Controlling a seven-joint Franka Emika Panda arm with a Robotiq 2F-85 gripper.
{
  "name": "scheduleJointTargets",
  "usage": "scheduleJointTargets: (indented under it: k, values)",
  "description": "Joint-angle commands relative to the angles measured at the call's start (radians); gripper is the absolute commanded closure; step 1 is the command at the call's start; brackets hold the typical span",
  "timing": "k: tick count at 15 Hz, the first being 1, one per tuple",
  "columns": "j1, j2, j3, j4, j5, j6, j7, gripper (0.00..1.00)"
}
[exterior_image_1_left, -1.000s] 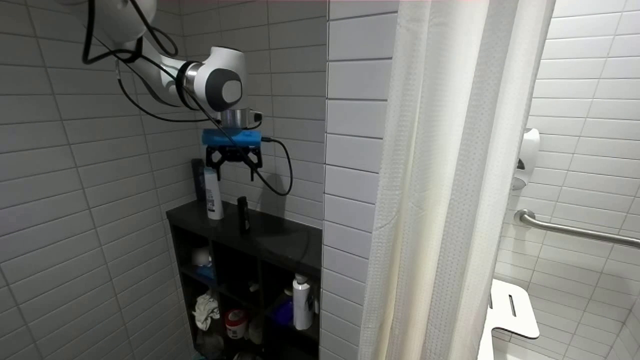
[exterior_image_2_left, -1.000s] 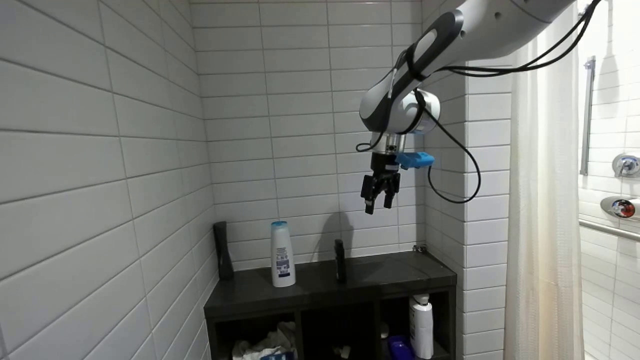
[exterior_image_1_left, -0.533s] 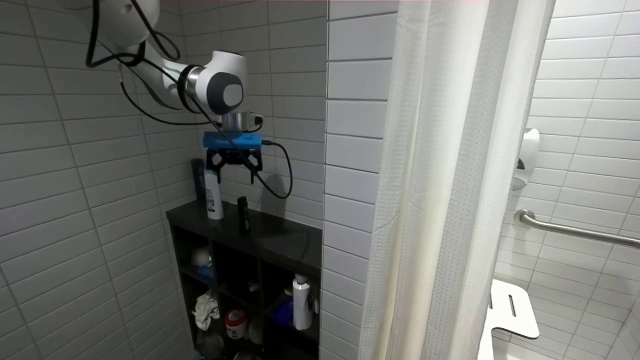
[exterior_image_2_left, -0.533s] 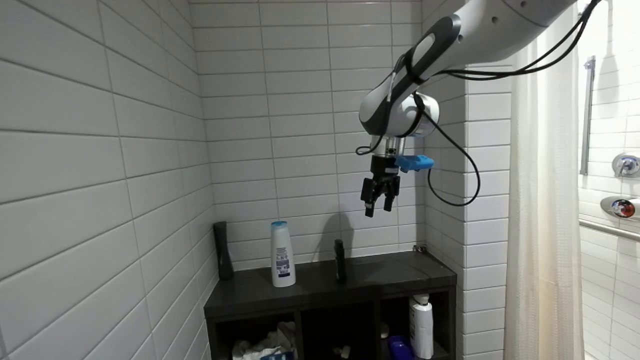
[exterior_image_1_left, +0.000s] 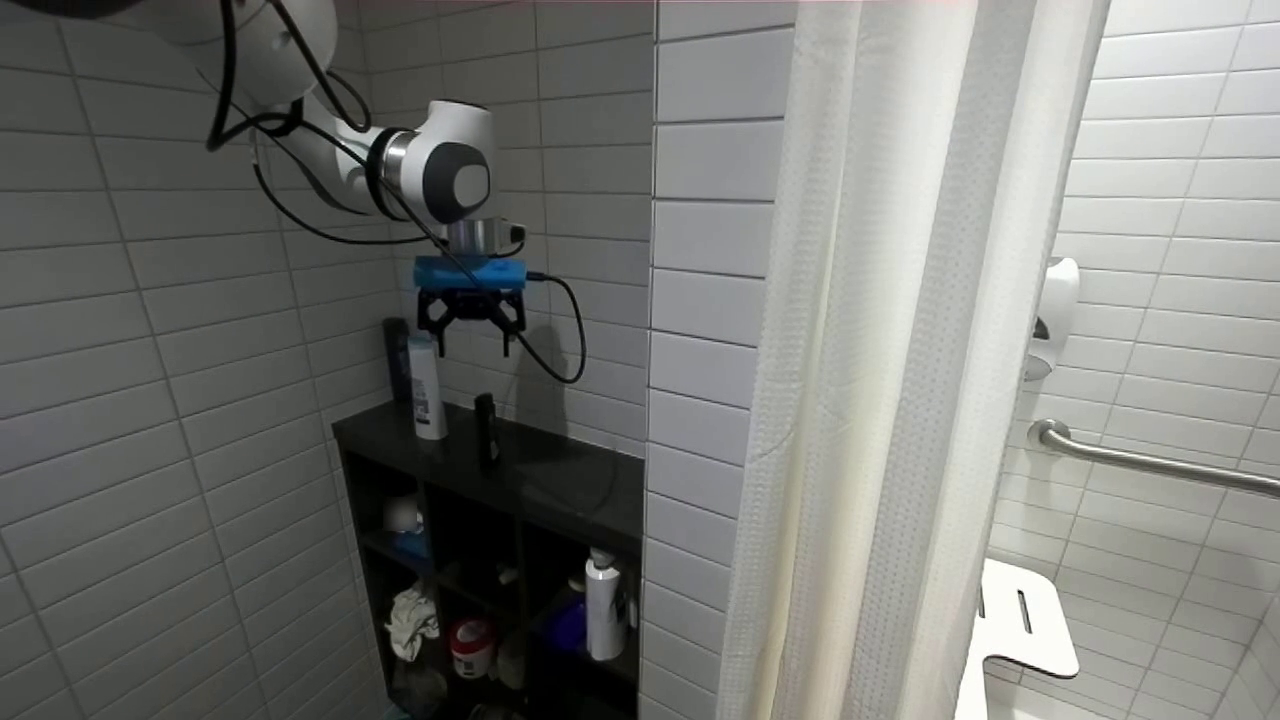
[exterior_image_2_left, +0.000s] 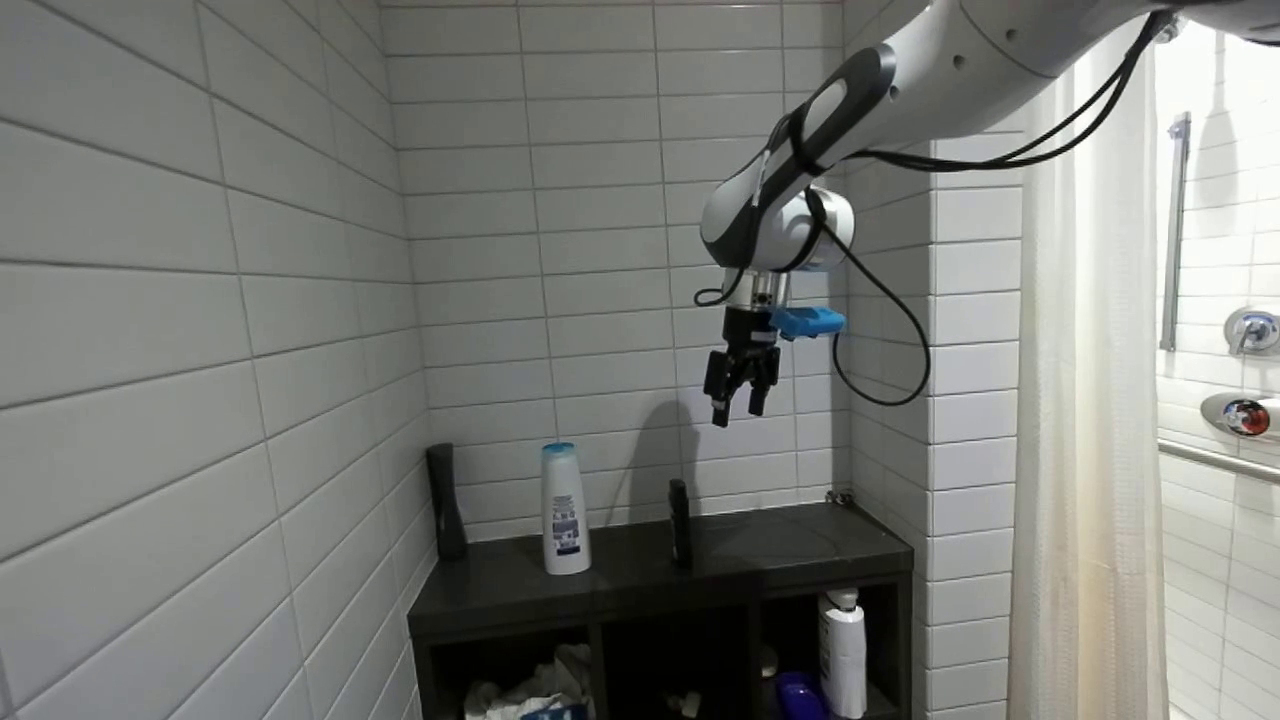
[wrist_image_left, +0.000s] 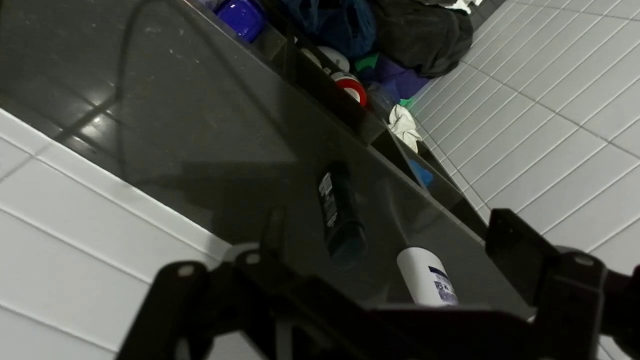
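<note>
In an exterior view, the claw (exterior_image_1_left: 474, 352) hangs pointing down, its two fingers spread wide with only air between them. It is up above a black shelf unit (exterior_image_1_left: 590, 488), apart from everything standing on it. A white bottle (exterior_image_1_left: 428, 400) with a light-blue cap stands upright toward the left end of the top, and a small black bottle (exterior_image_1_left: 486, 430) stands upright to its right. Compartments below hold a white cloth (exterior_image_1_left: 412, 622), a red-and-white tub (exterior_image_1_left: 472, 647) and a pale bottle (exterior_image_1_left: 604, 610). A cream curtain (exterior_image_1_left: 890, 350) covers much of the picture's right half, and a metal grab rail (exterior_image_1_left: 1160, 463) runs along the wall beyond.

In an exterior view, the claw is higher than both bottles on top and a little right of the small black bottle, nearer to it than to the white bottle. A tall dark bottle (exterior_image_2_left: 446, 502) stands in the corner by the side wall; a purple container (exterior_image_2_left: 801, 695) sits beside the pale bottle.

In the wrist view, the fingers (wrist_image_left: 520, 255) stand far apart. The small black bottle, with white lettering, shows in the gap; the white bottle is partly hidden by the claw.
</note>
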Motion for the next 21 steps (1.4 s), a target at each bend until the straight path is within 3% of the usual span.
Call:
scheduleJointTargets:
  k: [1, 21]
  values:
    - [-0.003, 0.064, 0.014, 0.110, -0.020, -0.067, -0.014, 0.00]
    - [-0.010, 0.195, 0.035, 0.326, -0.013, -0.311, -0.044, 0.00]
